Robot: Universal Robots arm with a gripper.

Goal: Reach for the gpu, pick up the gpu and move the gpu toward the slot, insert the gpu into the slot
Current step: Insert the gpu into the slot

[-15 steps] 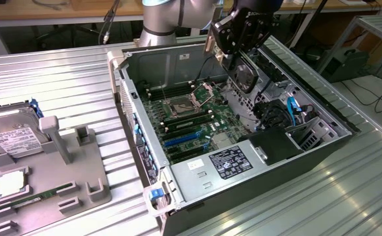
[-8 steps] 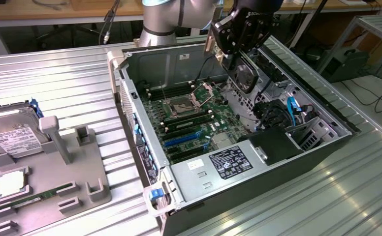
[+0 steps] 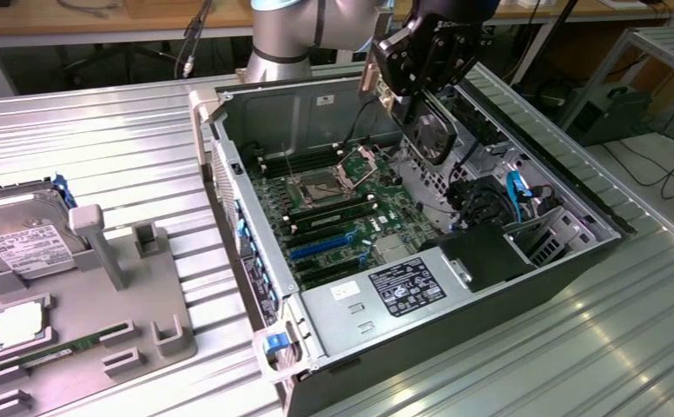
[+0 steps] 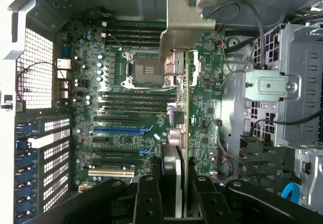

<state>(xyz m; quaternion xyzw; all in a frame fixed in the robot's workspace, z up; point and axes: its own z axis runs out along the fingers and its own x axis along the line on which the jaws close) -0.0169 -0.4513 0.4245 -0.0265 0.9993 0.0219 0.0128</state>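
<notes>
Above the motherboard (image 4: 126,113) — gripper (image 4: 177,184) clamps the gpu (image 4: 187,108)

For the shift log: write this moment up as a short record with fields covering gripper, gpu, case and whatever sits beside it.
gripper: shut on the gpu, above the open computer case
gpu: held on edge over the motherboard, silver bracket at the end away from the fingers
insertion: not yet in a slot
hard drive: on the grey fixture, at the exterior view's left of the case
</notes>
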